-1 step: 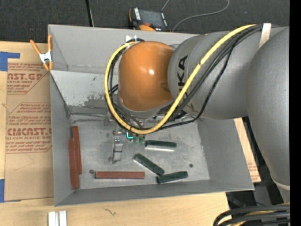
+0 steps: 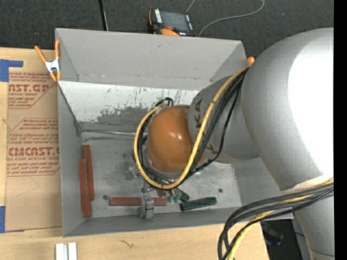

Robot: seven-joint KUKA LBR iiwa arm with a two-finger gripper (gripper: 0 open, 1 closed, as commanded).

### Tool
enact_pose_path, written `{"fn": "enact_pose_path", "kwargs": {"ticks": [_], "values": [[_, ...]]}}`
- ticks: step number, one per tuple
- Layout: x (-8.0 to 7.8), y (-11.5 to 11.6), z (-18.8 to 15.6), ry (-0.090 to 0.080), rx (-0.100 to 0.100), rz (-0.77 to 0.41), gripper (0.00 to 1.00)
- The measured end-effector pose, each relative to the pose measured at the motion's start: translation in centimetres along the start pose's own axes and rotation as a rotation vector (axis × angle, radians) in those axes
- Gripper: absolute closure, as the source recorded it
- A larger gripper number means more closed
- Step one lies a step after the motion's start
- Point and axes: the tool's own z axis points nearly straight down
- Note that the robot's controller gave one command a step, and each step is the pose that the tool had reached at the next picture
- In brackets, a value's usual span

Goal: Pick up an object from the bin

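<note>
The gripper (image 2: 147, 205) sat low over a flat brown stick (image 2: 126, 201) on the bin (image 2: 146, 58) floor. I could not tell how wide its grip was. The thin stick might slip away.

1 cam, above the bin (image 2: 146, 61), looking down w/ slight tilt, close in; arm (image 2: 295, 102) fills frame right.
</note>
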Motion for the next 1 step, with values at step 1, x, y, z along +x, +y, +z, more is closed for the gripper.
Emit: {"fn": "enact_pose_path", "kwargs": {"ticks": [1], "values": [[-0.08, 0.13, -0.32, 0.000, -0.001, -0.001, 1.00]]}}
